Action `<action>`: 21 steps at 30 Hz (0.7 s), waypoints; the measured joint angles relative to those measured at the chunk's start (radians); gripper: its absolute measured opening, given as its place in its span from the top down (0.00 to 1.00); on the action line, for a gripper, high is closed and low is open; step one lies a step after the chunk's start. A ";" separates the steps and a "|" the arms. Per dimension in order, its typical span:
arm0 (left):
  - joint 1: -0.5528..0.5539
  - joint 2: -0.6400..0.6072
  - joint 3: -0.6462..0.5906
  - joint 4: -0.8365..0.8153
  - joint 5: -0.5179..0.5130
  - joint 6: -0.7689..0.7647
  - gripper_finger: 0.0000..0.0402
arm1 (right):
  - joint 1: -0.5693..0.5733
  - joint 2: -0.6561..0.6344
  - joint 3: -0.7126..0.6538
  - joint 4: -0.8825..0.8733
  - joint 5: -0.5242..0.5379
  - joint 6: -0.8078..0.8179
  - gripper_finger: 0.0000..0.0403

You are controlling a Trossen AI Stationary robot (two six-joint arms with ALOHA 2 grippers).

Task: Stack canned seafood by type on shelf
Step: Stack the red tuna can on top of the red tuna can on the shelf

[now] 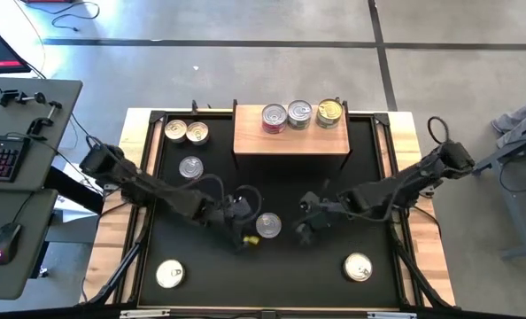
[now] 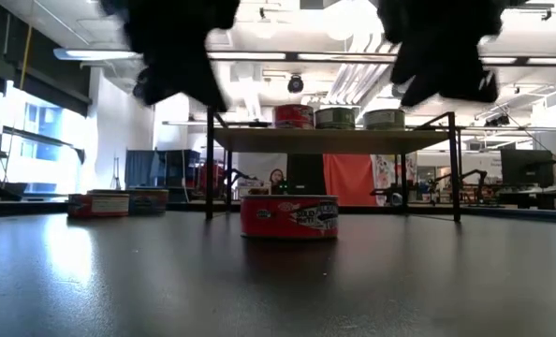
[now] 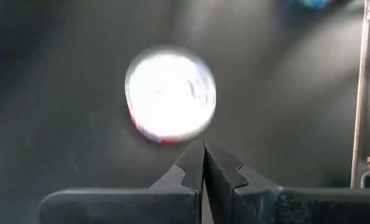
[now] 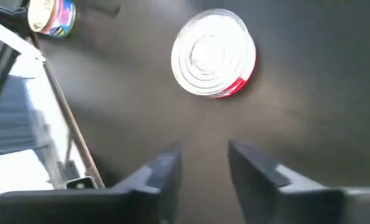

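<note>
A flat tin with a silver lid and red side label (image 1: 268, 225) stands on the black mat in the middle of the table; it also shows as tin (image 2: 289, 215), tin (image 3: 170, 93) and tin (image 4: 213, 53). My left gripper (image 1: 248, 229) hovers just left of it, fingers shut (image 3: 203, 163), holding nothing. My right gripper (image 1: 305, 229) hovers just right of it, fingers open (image 4: 203, 163) and empty. The wooden shelf (image 1: 290, 146) at the far middle carries three tins: a red-sided one (image 1: 274, 117), a silver one (image 1: 299, 113) and a gold one (image 1: 330, 112).
Other tins stand on the mat: two gold ones (image 1: 186, 132) at the far left, a silver one (image 1: 190, 167) nearer, one (image 1: 170, 274) at the near left, one (image 1: 358, 267) at the near right. The shelf stands on thin dark legs (image 2: 210, 164).
</note>
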 joint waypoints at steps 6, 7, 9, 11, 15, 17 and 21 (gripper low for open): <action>-0.081 0.054 -0.090 0.095 -0.045 -0.102 1.00 | -0.148 0.037 -0.183 0.369 -0.086 0.082 0.44; -0.077 0.060 -0.097 0.098 -0.042 -0.103 1.00 | -0.168 0.049 -0.198 0.416 -0.091 0.091 0.40; -0.065 0.079 -0.115 0.101 -0.044 -0.065 1.00 | -0.194 0.077 -0.210 0.466 -0.113 0.117 0.35; -0.048 0.079 -0.138 0.174 -0.042 -0.005 1.00 | -0.208 0.114 -0.197 0.458 -0.121 0.139 0.32; -0.004 0.077 -0.213 0.355 0.006 0.084 1.00 | -0.217 0.204 -0.130 0.419 -0.141 0.139 0.31; 0.015 0.079 -0.238 0.410 0.034 0.118 1.00 | -0.221 0.248 -0.097 0.415 -0.144 0.152 0.31; 0.034 0.072 -0.240 0.465 0.104 0.200 1.00 | -0.221 0.305 -0.036 0.417 -0.176 0.164 0.31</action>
